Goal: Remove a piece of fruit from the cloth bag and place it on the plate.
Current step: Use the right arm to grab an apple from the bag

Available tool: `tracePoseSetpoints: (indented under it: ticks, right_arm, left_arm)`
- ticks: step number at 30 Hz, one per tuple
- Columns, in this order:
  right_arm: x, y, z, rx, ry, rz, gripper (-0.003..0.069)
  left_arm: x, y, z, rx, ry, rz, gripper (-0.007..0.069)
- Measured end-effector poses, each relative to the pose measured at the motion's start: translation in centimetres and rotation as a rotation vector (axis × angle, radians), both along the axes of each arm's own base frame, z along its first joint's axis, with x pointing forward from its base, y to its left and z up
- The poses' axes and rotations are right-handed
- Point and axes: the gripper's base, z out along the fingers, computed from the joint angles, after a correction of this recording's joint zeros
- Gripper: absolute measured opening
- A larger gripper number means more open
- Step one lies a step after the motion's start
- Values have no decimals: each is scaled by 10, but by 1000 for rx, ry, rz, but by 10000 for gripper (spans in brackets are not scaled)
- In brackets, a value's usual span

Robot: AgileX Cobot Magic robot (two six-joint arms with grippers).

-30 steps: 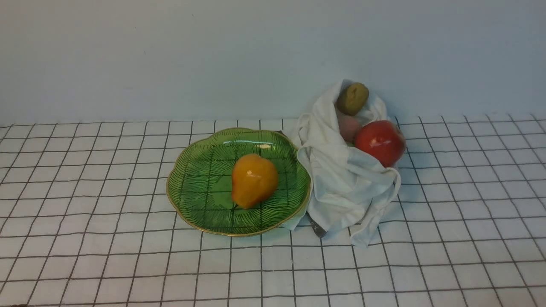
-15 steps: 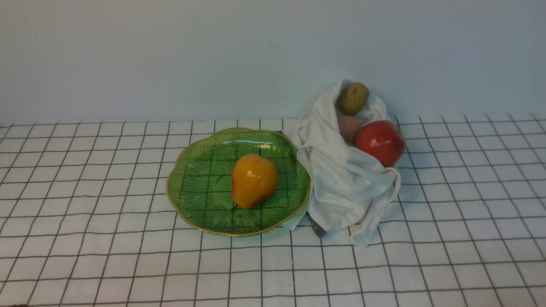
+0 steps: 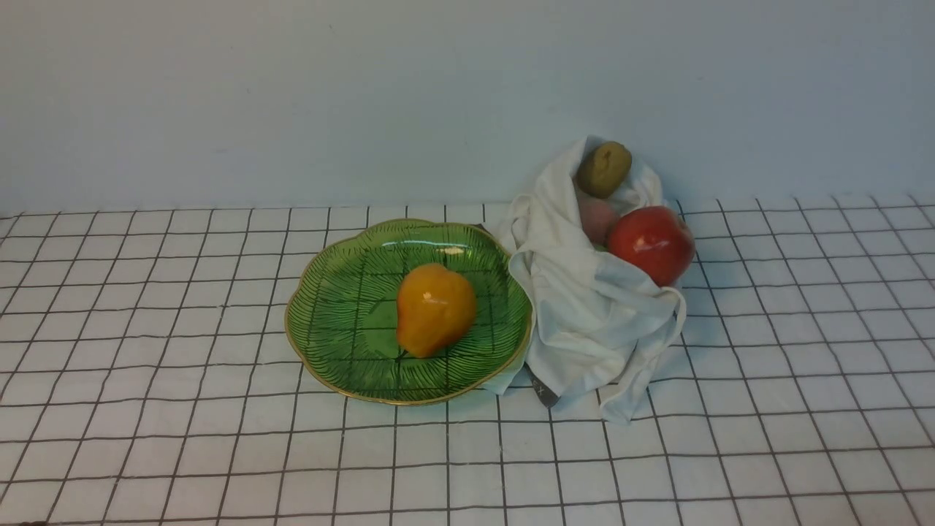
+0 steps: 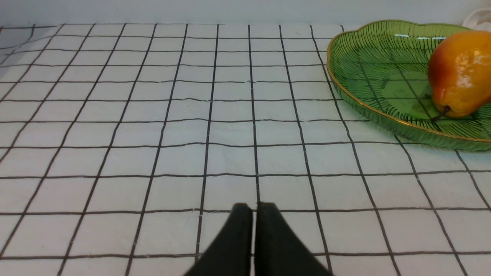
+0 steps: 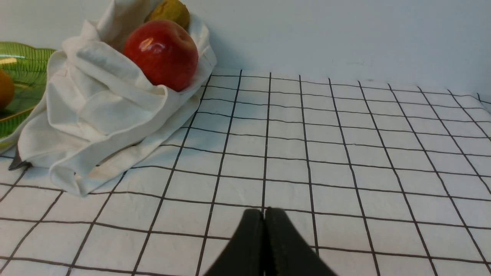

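A glossy red apple (image 3: 651, 243) rests in the open mouth of the white cloth bag (image 3: 584, 314), just right of the green leaf plate (image 3: 329, 321). The right wrist view shows the same apple (image 5: 161, 53), the bag (image 5: 96, 115) and a slice of the plate (image 5: 19, 61). My right gripper (image 5: 264, 211) is shut and empty, well above the table, well short of the bag. My left gripper (image 4: 253, 207) is shut and empty too, apart from the plate (image 4: 368, 76). Neither arm appears in the front view.
An orange-yellow pear (image 3: 434, 309) lies on the plate. An olive-green oval fruit (image 3: 604, 168) and a pinkish fruit (image 3: 597, 218) sit in the bag behind the apple. A grey tag (image 3: 544, 393) sticks out at the bag's front. A checked cloth (image 3: 182, 438) covers the table; a wall stands behind.
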Motion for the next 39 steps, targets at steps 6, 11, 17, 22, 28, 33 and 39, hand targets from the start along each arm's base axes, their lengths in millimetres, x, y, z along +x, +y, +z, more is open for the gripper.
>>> tracePoseSetpoints:
  ticks: [6, 11, 17, 22, 28, 33, 39]
  right_arm:
    - [0, 0, 0, 0, 0, 0, -14]
    - [0, 0, 0, 0, 0, 0, -14]
    - [0, 0, 0, 0, 0, 0, -14]
    - [1, 3, 2, 216, -35, -6, -14]
    - [1, 10, 10, 961, -42, -39, -14]
    - [1, 13, 12, 1187, -19, -42, -14]
    - [-1, 14, 24, 1096, -51, 1, -14]
  left_arm:
    - [0, 0, 0, 0, 0, 0, -5]
    - [0, 0, 0, 0, 0, 0, -5]
    - [0, 0, 0, 0, 0, 0, -5]
    - [0, 0, 0, 0, 0, 0, -5]
    - [0, 0, 0, 0, 0, 0, -5]
    - [0, 0, 0, 0, 0, 0, -5]
    - [0, 0, 0, 0, 0, 0, -5]
